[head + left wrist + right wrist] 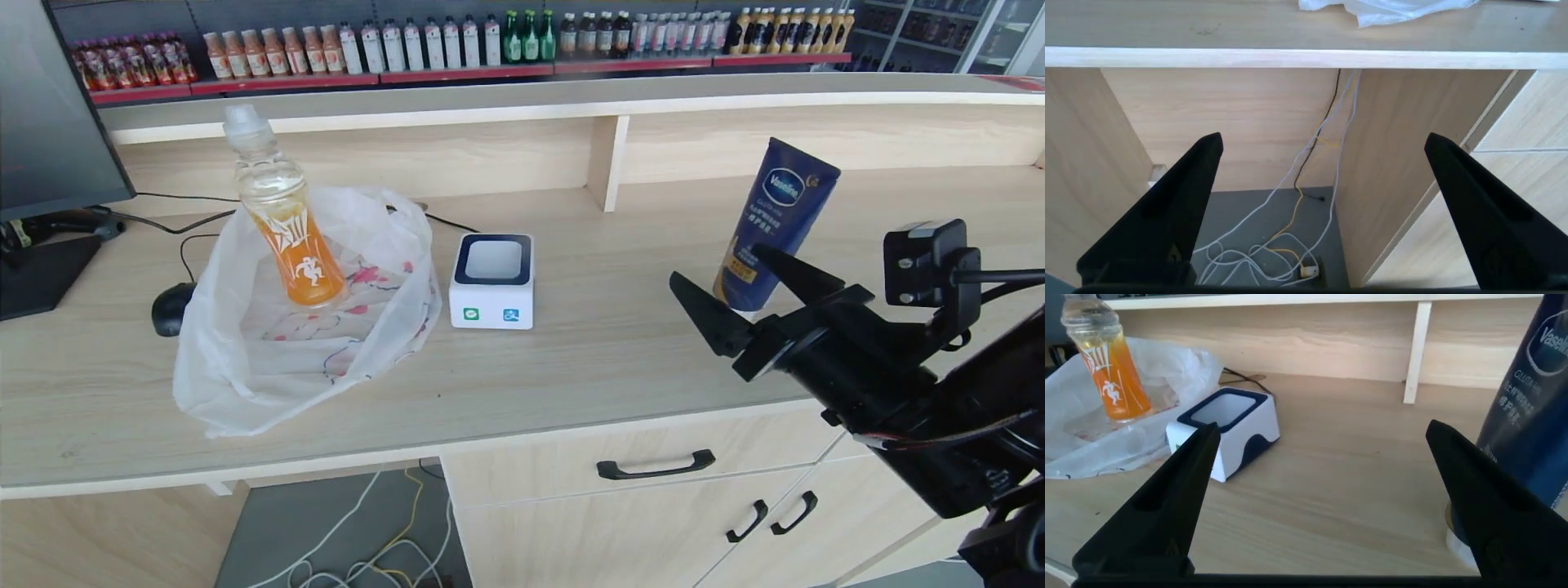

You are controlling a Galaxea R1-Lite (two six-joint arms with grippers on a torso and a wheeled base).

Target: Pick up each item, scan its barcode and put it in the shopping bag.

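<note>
Because the tall dark-blue plastic tube (775,224) stands upright on its narrow cap at the right of the head frame, a sideways knock would likely topple it. Right gripper (718,265): fingers spread wide, low beside the tube's base, not yet around it. Seen from the wrist, the tube lies outside one finger, so advancing now may push rather than grasp. White cube scanner (492,282), centre. Translucent white plastic shopping bag (245,384), centre-left, holds an orange-drink bottle (286,220); its soft mouth may fold shut. Left gripper (1323,139), likewise spread, hangs below the pale wooden counter (612,351) edge.
</note>
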